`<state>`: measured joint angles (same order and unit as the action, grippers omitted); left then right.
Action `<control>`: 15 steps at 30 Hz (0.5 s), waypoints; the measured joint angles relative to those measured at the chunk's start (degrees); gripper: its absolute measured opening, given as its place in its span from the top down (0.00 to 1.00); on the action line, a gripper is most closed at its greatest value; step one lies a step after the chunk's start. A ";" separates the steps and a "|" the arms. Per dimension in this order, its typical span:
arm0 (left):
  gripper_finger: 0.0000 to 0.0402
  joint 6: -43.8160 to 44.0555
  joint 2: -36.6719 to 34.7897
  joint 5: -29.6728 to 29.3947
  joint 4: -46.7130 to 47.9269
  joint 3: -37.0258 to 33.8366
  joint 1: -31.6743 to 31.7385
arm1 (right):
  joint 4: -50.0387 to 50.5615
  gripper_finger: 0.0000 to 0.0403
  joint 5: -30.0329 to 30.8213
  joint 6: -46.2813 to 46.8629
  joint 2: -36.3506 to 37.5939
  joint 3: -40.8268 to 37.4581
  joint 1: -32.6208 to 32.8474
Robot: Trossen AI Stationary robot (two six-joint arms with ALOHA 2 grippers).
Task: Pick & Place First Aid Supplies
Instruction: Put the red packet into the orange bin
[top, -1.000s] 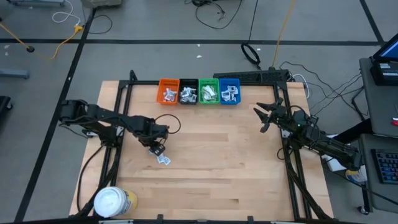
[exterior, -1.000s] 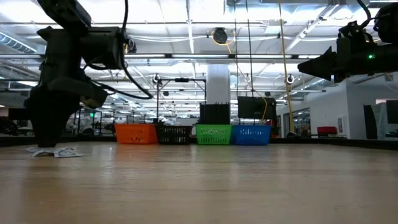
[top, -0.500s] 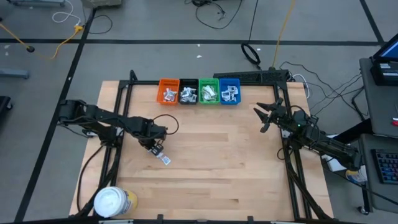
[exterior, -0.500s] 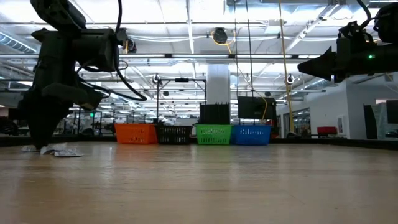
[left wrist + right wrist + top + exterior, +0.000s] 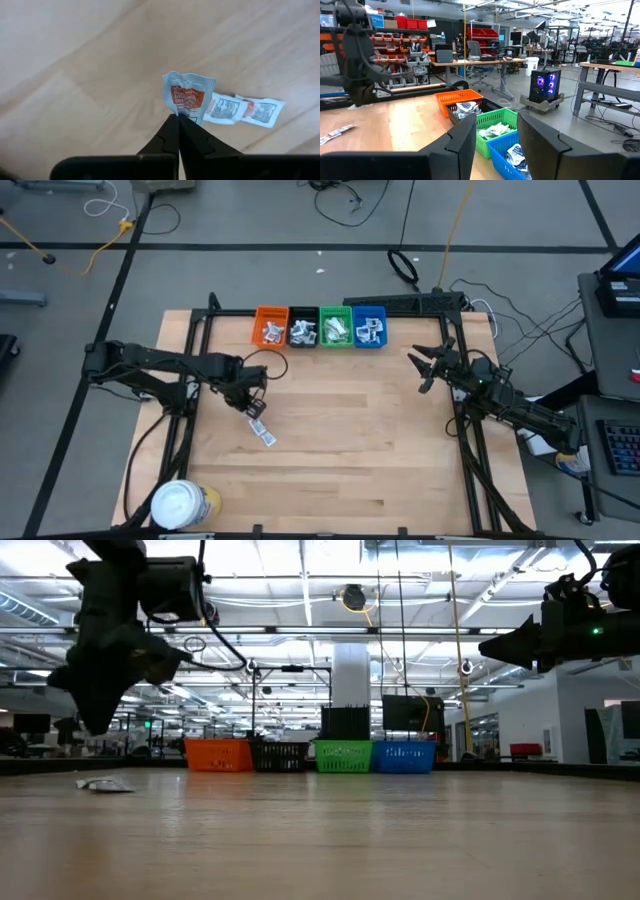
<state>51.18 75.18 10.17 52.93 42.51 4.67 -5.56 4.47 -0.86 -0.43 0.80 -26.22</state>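
A small white squarish sachet with an orange-red printed panel (image 5: 188, 96) is pinched by its lower edge between the closed fingers of the left gripper (image 5: 178, 120), above the left half of the wooden table (image 5: 380, 440). In the left wrist view its crimped top edge and lines of small print can be made out. In the high view the gripper (image 5: 254, 406) shows only as a dark tip with a speck of white. Two more white flat packets with dark and orange print (image 5: 244, 109) are seen lying joined end to end on the wood just beyond the held sachet; in the low view they (image 5: 102, 784) lie flat on the surface, with the left gripper (image 5: 97, 720) raised well above them. Near the table's right edge the right gripper (image 5: 424, 366) hangs in the air, its fingers partly open and empty. Along the far edge stand four small plastic bins touching in a row, orange (image 5: 270, 326), black (image 5: 303, 328), green (image 5: 335, 327) and blue (image 5: 369, 327), each seen from above to hold white packets. A white-lidded yellow round tub (image 5: 182, 504) stands at the near left corner.
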 joint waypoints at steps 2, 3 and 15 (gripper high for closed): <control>1.00 0.17 -0.74 -0.30 2.12 1.69 0.90 | 0.00 0.65 -0.02 0.00 0.00 -0.02 0.02; 1.00 0.12 -1.21 -0.61 3.31 2.32 1.27 | 0.00 0.65 -0.02 0.01 -0.02 0.00 0.00; 1.00 -1.94 -1.76 -0.64 10.93 9.45 11.56 | -0.09 0.65 -0.01 0.00 -0.02 0.00 0.02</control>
<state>49.24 73.42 9.53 63.86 51.96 16.23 -5.65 4.46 -0.86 -0.45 0.79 -26.20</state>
